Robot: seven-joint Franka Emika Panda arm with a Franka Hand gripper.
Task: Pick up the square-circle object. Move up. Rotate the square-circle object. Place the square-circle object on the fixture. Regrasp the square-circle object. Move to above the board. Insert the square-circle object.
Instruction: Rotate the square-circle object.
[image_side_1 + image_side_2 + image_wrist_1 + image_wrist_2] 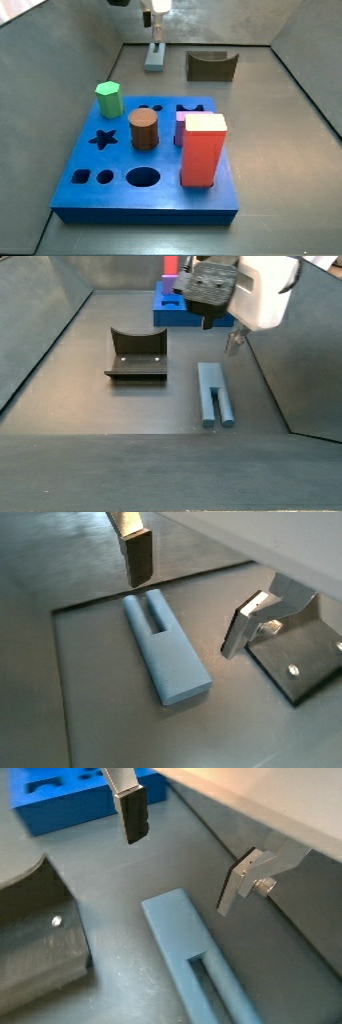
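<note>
I have the gripper (222, 328) hovering over the far end of the square-circle object (214, 393), fingers spread, holding nothing. The peg lies flat on the floor just beside the fixture (136, 354), apart from it, and well away from the board (80, 185). In a wrist view one finger (136, 557) hangs above the slotted end (154, 612). My worry: coming down off-centre, a pad could strike the peg's top or grip only the slotted tip, and the long body could swing.
</note>
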